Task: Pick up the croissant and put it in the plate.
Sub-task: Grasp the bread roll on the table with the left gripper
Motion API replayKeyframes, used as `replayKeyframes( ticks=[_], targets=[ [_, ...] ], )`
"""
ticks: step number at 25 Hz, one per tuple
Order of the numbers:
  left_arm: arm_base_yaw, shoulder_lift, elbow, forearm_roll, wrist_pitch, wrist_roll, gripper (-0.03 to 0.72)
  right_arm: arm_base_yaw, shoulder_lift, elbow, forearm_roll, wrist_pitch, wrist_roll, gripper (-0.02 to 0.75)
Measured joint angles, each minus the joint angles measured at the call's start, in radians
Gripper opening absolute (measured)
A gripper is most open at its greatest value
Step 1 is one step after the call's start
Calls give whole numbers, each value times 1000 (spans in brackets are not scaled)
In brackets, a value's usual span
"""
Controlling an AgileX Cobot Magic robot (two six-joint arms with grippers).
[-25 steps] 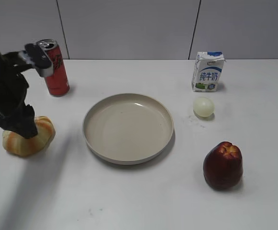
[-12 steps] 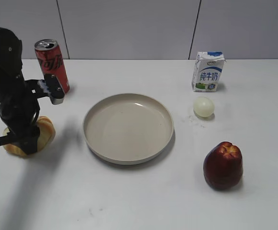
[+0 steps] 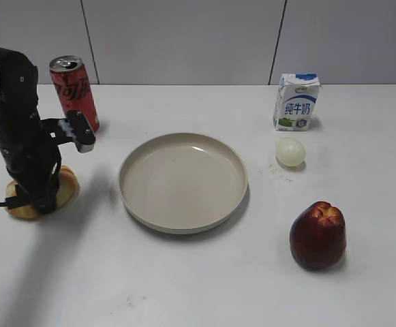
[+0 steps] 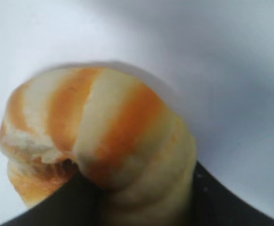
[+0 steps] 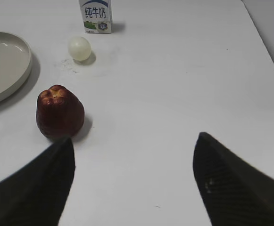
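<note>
The croissant (image 3: 69, 188), pale yellow with orange-brown stripes, lies on the white table at the far left. My left gripper (image 3: 37, 201) is down over it, with the jaws pressed on both of its sides. In the left wrist view the croissant (image 4: 103, 136) fills the frame between the dark fingers of the left gripper (image 4: 141, 202). The beige plate (image 3: 184, 184) sits empty in the middle, to the right of the croissant. It also shows in the right wrist view (image 5: 4, 61). My right gripper (image 5: 134, 179) is open and empty over bare table, and does not show in the exterior view.
A red soda can (image 3: 75, 95) stands behind the left arm. A milk carton (image 3: 296, 102) stands at the back right, with a small pale ball (image 3: 290, 152) in front of it. A dark red apple (image 3: 317, 235) stands at the front right.
My left arm has turned upright and come down over the croissant. The jaws have closed in on it, and it now looks narrower. The right side has not changed.
</note>
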Motion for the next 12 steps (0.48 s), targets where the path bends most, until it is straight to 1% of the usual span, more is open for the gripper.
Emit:
replayKeyframes(
  ticks=[1, 2, 7, 10, 12],
  targets=[
    [0, 0, -2, 3, -1, 0, 275, 0, 0, 0, 0, 0, 0, 587],
    [1, 1, -5, 4, 1, 0, 260, 0, 0, 0, 0, 0, 0, 587],
    [1, -1, -46, -14, 62, 0, 256, 0, 0, 0, 0, 0, 0, 587],
    [-6, -30, -96, -29, 101, -1, 239, 0, 0, 0, 0, 0, 0, 587],
    [-21, -60, -144, -29, 115, 0, 239, 0, 0, 0, 0, 0, 0, 587]
  ],
)
